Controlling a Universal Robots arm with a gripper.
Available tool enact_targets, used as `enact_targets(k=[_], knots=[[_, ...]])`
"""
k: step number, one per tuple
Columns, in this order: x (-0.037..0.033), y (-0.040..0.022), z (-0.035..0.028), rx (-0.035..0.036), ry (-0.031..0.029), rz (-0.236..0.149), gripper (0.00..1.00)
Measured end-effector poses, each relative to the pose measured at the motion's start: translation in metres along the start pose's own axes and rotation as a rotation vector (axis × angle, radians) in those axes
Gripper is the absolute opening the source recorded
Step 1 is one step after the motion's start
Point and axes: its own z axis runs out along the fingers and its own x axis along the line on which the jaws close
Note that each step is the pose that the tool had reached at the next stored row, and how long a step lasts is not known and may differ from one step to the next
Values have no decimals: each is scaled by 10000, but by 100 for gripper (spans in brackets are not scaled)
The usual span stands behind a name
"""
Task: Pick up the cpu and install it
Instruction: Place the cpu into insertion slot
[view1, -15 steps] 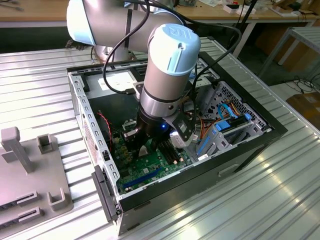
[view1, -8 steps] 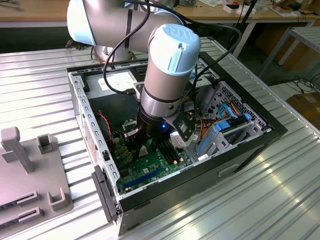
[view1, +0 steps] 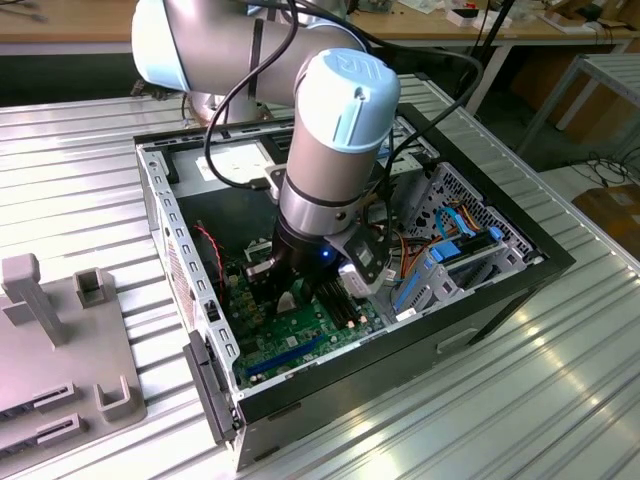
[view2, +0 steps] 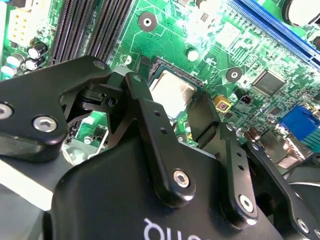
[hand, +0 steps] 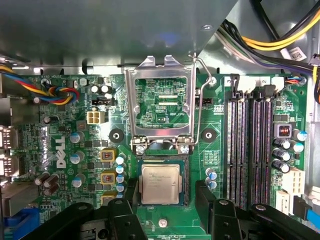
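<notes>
The cpu (hand: 160, 184), a small square chip with a pale silver top, lies flat in the black-framed socket (hand: 186, 170) on the green motherboard (hand: 65, 107). In the second wrist view the cpu (view2: 172, 92) shows between the two black fingers. My gripper (hand: 168, 190) is open and hangs low over the socket, one finger (hand: 131, 192) on each side of the chip with small gaps to it. In the exterior view the gripper (view1: 292, 290) reaches down into the open computer case (view1: 500, 290).
The socket's metal load plate (hand: 160, 107) stands flipped up, its lever (hand: 201, 100) raised beside it. Black memory slots (hand: 250, 145) run along one side of the socket, capacitors (hand: 120, 167) along the other. Cables (view1: 455, 235) and a drive cage crowd the case at the exterior view's right.
</notes>
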Motion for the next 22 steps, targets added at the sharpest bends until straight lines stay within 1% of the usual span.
enact_targets(k=[6,10,14,19,22], knots=[[1,-77,1,0,0,2,58],[0,-147,2,1,0,1,58],[-7,-163,2,-1,0,2,58],[-6,-222,-4,1,1,2,58],[-7,-226,-6,0,1,2,58]])
